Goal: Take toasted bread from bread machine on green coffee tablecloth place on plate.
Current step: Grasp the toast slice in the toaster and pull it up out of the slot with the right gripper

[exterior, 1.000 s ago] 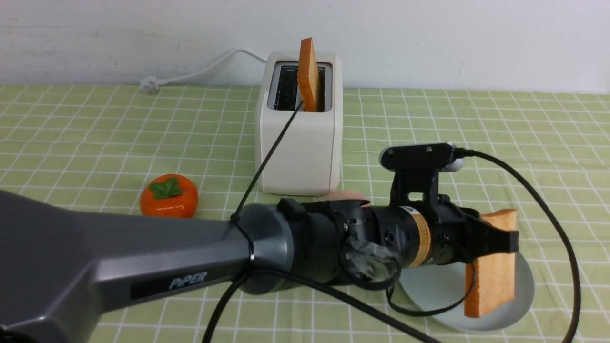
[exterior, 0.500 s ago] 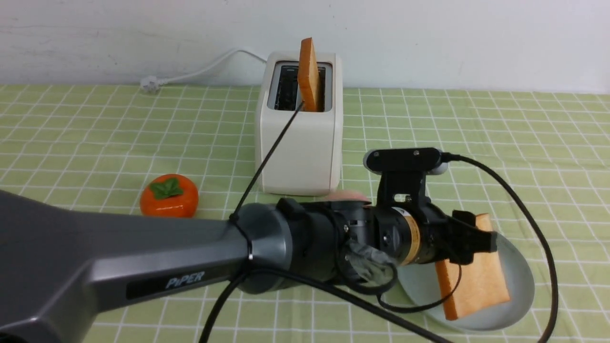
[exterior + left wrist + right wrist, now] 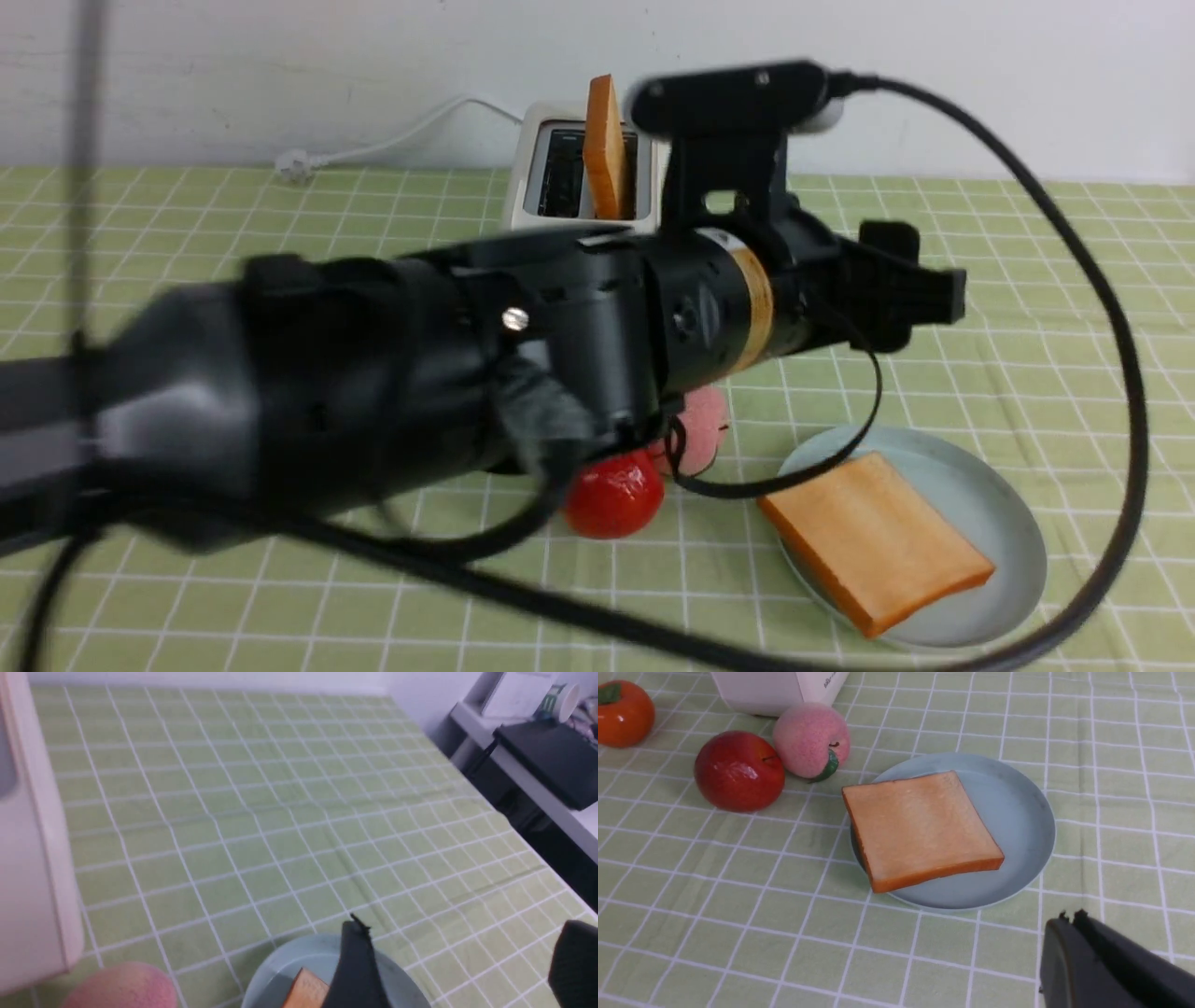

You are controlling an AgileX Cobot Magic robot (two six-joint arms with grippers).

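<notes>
My left pincer point(image 3: 920, 280) hangs above the plate point(image 3: 1004, 523), jaws apart and empty. I'd lift clear, then drop over the upright toast slice point(image 3: 604, 145) in the toaster point(image 3: 560, 163), straddling its faces. The plated toast slice point(image 3: 873, 537) lies flat, one corner overhanging the plate. It's square, with no long axis. My right pincer point(image 3: 1069, 919) is together.

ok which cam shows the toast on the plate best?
Right wrist view: the whole toast slice lies flat on the plate, unobstructed, one edge overhanging the rim. Front view shows it whole too, at a shallower angle. Left wrist view catches only a corner.
</notes>
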